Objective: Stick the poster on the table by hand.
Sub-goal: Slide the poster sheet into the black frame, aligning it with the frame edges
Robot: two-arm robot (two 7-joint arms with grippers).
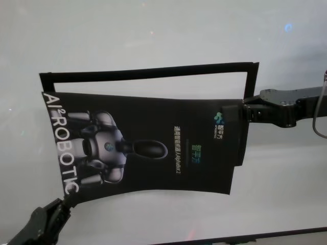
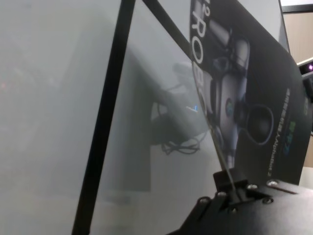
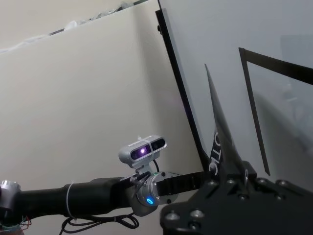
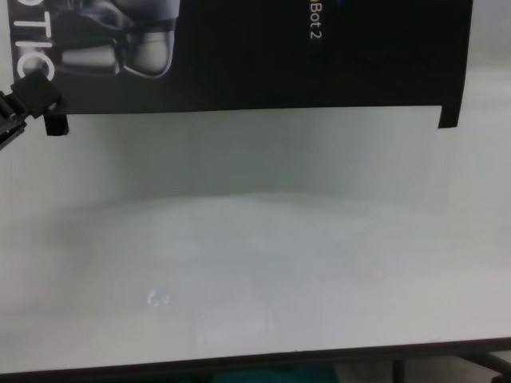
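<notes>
Head view: the pale table (image 1: 153, 30) carries a black tape outline (image 1: 148, 73); the poster (image 1: 153, 145) hangs over its centre. The right gripper (image 1: 244, 113) pinches its 3 o'clock edge, the left gripper (image 1: 65, 200) its 7 o'clock corner. Left wrist view: fingers (image 2: 230, 178) clamp the sheet's edge. Right wrist view shows a beige wall (image 3: 73, 88).

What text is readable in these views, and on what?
"AI²ROBOTIC": white lettering along the left edge of the poster, near the left hand.
"AlphaBot 2": end of the small line at the poster's middle; the characters before it are unreadable.
Logo text near the right hand: unreadable.
</notes>
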